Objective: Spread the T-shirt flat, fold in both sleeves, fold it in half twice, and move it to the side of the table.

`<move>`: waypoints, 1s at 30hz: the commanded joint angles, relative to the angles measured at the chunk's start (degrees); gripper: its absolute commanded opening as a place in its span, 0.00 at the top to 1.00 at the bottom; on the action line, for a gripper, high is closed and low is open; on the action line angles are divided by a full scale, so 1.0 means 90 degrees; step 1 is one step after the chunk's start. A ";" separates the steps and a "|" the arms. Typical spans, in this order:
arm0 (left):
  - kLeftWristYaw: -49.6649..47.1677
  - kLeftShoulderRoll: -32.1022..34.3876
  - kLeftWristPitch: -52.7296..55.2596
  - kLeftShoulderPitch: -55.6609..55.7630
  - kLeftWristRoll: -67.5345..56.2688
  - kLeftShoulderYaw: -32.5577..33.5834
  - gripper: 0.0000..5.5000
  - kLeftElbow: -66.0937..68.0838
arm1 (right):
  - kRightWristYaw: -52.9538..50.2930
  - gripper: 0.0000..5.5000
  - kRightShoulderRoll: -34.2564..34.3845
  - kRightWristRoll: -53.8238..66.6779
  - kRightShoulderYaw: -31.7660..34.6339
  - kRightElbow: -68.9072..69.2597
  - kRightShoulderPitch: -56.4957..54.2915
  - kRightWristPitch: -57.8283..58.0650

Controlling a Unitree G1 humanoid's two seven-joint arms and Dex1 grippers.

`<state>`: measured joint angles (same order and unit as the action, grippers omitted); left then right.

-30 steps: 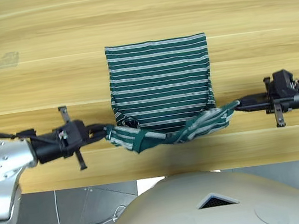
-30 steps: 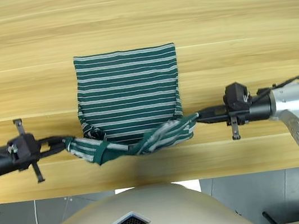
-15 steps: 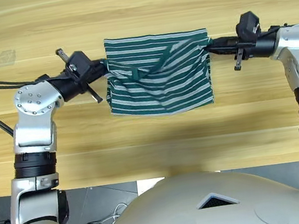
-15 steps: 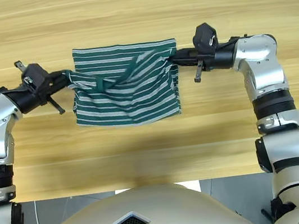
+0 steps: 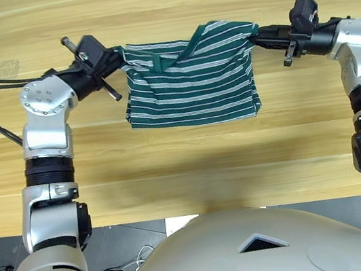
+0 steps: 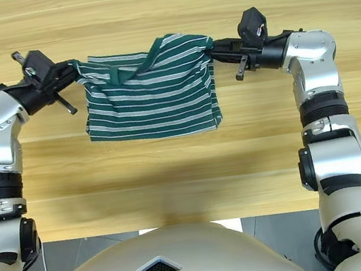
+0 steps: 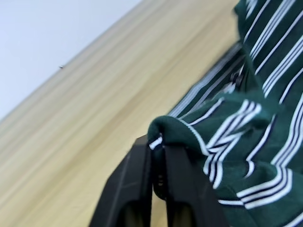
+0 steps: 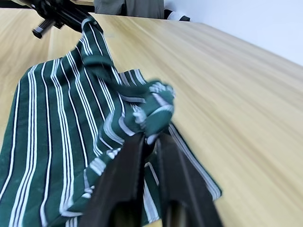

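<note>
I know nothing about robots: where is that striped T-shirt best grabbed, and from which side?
Grip the T-shirt at the two corners of its far edge, one from each side. The left tool and right tool each pinch a bunched corner, coming in low over the table, so the cloth spans between them.

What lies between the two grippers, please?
The T-shirt spans the gap, its upper layer pinched by the left gripper and the right gripper, seen in the left eye view.
</note>
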<state>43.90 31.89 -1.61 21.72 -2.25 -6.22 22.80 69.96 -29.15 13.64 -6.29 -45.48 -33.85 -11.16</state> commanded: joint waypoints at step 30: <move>-0.2412 -0.0703 -0.0835 -0.0470 -0.0462 0.1236 0.25 -0.1703 | -0.5923 0.24 0.1306 -0.5675 -0.2670 -0.3258 -0.2173 -0.0803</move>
<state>21.45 24.46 -12.00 20.08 -5.22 4.51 13.27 17.49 -18.31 -34.80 -28.11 -72.01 -52.82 -20.56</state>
